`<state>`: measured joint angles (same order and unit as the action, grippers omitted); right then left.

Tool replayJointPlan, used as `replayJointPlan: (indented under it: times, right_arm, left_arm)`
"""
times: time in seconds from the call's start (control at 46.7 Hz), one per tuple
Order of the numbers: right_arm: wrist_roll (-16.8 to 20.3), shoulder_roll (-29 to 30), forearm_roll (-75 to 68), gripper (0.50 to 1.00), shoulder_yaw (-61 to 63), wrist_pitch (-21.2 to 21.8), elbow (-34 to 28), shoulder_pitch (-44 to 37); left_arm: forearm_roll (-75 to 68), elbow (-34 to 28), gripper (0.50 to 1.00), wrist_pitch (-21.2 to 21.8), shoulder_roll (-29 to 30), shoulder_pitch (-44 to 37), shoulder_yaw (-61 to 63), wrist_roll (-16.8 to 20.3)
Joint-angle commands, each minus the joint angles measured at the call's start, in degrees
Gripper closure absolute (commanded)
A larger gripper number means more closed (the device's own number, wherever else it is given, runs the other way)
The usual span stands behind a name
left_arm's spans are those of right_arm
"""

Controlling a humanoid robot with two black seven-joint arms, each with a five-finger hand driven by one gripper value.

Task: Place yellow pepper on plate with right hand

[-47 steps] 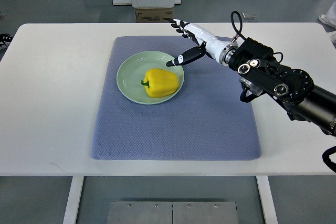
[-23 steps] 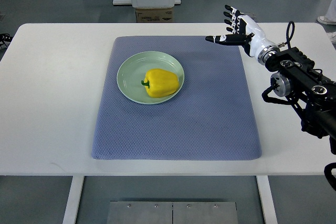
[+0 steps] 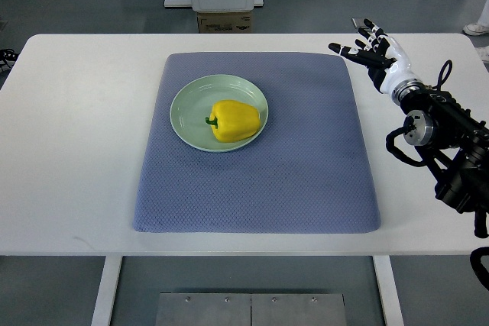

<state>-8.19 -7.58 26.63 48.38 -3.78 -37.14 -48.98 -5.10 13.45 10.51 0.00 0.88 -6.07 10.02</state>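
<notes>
Fingers (image 3: pixel 359 53) spread, empty; yellow pepper (image 3: pixel 234 121) on plate (image 3: pixel 186 95).

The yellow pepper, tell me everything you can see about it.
The pepper is bright yellow, smooth and glossy, whole and unmarked as far as the view shows. It lies on its side with its short green stem pointing toward the picture's left. It rests inside the pale green plate, slightly right of the plate's centre, and touches nothing but the plate. The plate sits on a blue-grey mat. The right hand is well away, near the mat's far right corner, fingers spread and holding nothing.
</notes>
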Motion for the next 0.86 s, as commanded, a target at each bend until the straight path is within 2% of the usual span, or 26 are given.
replayJointPlan:
  times: [0.0, 0.836]
  right_arm:
    - [-0.1, 0.1, -0.9, 0.500, 1.1, -0.9, 0.0, 1.2]
    - [-0.5, 0.4, -4.8, 0.500, 1.4, -1.2, -0.7, 3.4]
  left_arm:
    - [0.0, 0.0, 0.500, 0.0, 0.0, 0.0, 0.0, 0.0]
    - [0.0, 0.0, 0.500, 0.0, 0.0, 0.0, 0.0, 0.0]
